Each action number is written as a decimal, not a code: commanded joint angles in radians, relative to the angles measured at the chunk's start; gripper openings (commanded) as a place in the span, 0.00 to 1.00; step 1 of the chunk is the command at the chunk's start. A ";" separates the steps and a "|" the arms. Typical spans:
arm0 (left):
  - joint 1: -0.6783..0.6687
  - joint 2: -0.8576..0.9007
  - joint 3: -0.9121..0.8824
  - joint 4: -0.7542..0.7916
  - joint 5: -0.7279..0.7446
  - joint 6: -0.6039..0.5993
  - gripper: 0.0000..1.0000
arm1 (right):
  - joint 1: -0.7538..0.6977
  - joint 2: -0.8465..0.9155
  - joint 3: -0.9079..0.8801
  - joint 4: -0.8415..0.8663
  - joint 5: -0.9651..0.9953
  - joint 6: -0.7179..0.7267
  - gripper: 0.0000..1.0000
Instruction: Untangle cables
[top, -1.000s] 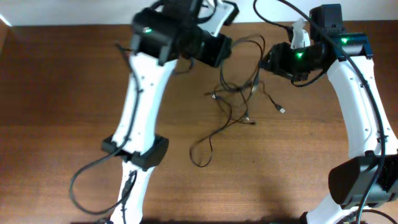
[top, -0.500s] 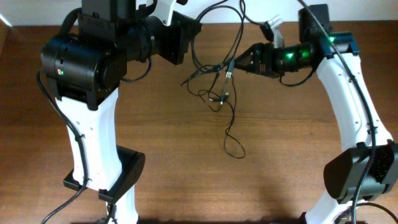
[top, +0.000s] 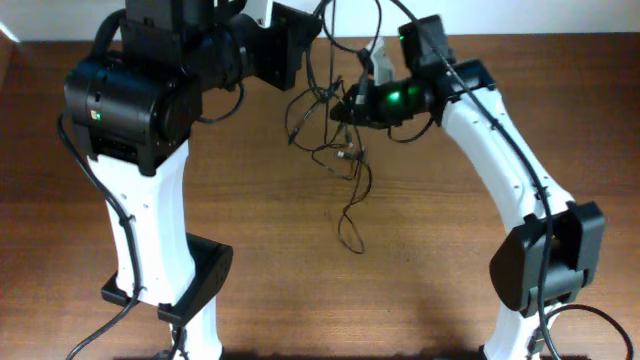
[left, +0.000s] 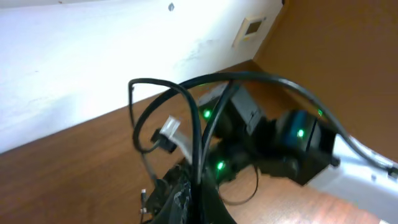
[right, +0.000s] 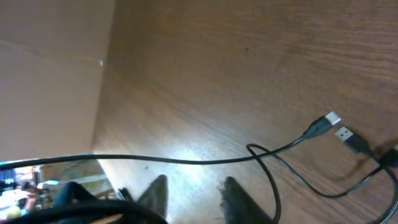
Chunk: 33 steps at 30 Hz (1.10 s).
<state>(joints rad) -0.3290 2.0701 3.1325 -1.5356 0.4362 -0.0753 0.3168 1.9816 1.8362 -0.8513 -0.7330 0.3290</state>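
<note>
Because a knot loosens best when it hangs free, the left gripper (left: 186, 196), up near the far edge of the brown wooden table (top: 60, 250), seemed clenched on the thin black flexible cables (top: 335, 140), with the bunch dangling and one strand trailing down toward the table's middle. Just right of the bunch, the right gripper (right: 194, 194) was released, its fingers apart and empty, likely poised to pick out a strand.
</note>
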 joint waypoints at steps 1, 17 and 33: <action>0.089 0.000 0.002 0.021 0.005 -0.120 0.00 | 0.003 0.022 -0.004 -0.001 0.066 0.020 0.04; 0.340 0.003 -0.633 0.001 -0.668 -0.118 0.25 | -0.585 -0.352 -0.002 -0.516 0.313 -0.142 0.04; -0.045 0.156 -0.633 0.052 0.072 0.602 0.54 | -0.604 -0.209 -0.002 -0.502 0.561 0.016 0.99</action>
<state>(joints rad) -0.2695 2.1376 2.5038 -1.4860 0.3843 0.3164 -0.2840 1.7348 1.8305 -1.3441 -0.1802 0.3397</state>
